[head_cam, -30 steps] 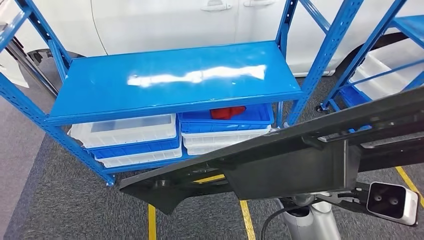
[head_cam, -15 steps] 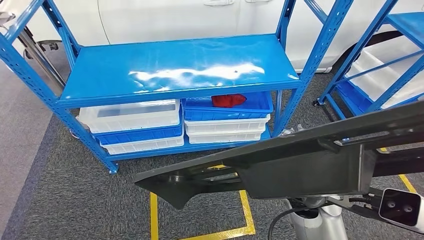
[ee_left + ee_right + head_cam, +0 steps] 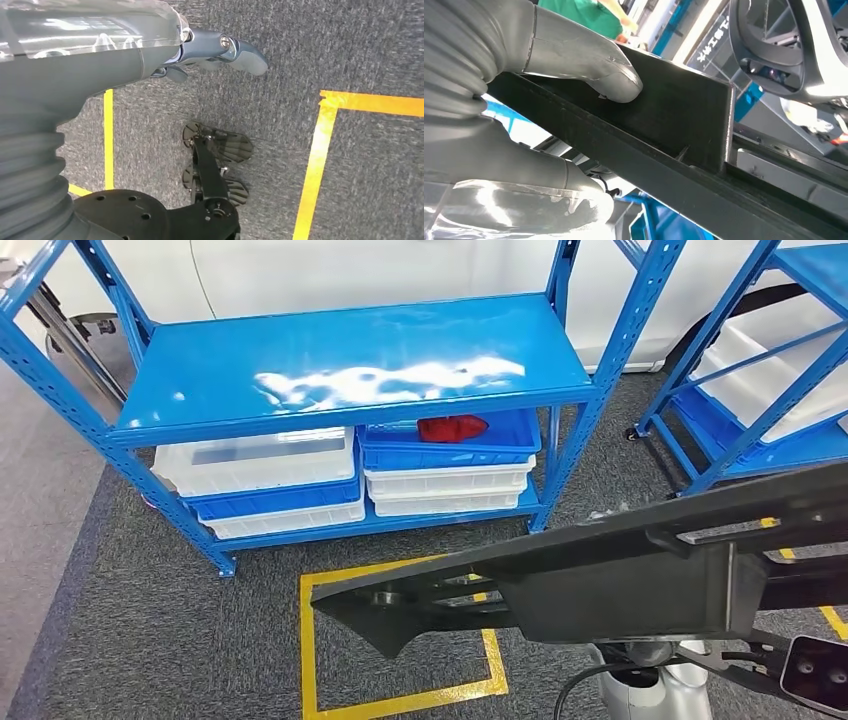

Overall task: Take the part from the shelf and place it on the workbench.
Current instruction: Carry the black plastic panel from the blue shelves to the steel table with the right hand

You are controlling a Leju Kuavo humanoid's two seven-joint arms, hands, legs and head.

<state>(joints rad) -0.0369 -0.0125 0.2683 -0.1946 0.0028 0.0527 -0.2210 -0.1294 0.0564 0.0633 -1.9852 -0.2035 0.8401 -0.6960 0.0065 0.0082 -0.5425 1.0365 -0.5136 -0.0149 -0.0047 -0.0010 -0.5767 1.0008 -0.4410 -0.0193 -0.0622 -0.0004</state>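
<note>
Part [image 3: 600, 575]: long black moulded piece, held off the shelf, slanting across the lower head view above the carpet; its pointed end hangs over the yellow floor tape [image 3: 400, 640].
Right robot hand [image 3: 524, 100]: clamped on the part; thumb [image 3: 589, 65] pressed on one flat face, the other fingers curled under the edge on the far side.
Left robot hand [image 3: 215, 52]: holds nothing, hangs over the carpet; fingers look loosely bent, so spread or pressed together cannot be told.
Shelf [image 3: 350, 360]: top board bare and glossy; stacked white and blue bins [image 3: 445, 465] below, a red item [image 3: 452, 427] in the upper blue one. Part is well apart from the shelf.
Desk: none to be seen from here.
Step, judged: pick-up done; carry to the desk remains.
Risk 1: grasp sits near the middle, but the long free ends may lever the part and twist it in the fingers.
Risk 2: in a turn, the pointed end could sweep into the blue uprights [image 3: 575, 430].
Risk 3: one-handed hold; a jolt while walking may loosen it.
</note>
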